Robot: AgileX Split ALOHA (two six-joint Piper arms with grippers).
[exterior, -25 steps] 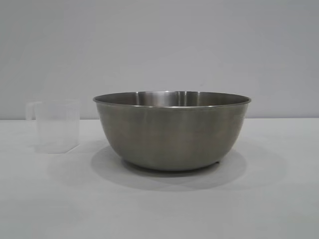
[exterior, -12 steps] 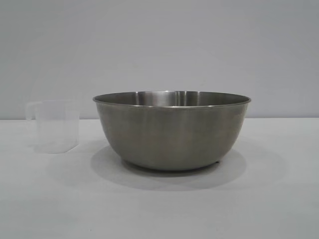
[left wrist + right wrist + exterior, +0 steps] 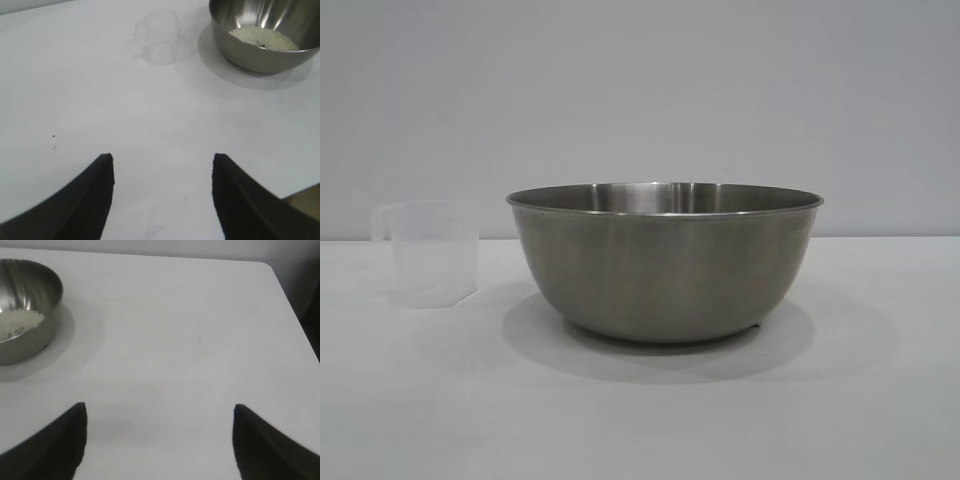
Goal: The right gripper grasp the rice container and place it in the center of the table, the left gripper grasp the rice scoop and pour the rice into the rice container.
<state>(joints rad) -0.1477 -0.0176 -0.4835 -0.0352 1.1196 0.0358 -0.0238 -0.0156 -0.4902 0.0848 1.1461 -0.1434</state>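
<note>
The bowl is large, round, brushed grey steel with a thin rolled rim, and stands upright on the white table about midway across it, well in from the edges. Just beside it, apart, stands the scoop, a small clear plastic cup with a loop handle, upright and seemingly empty.

From outside, the bowl's wall hides its contents and neither arm appears. The wrist views look down into it: rice lies as a whitish patch on the bottom. The bowl is cut off at the frame edge in both.

The left gripper and right gripper hover over bare table, jaws spread, holding nothing. Only the fingertips show.
</note>
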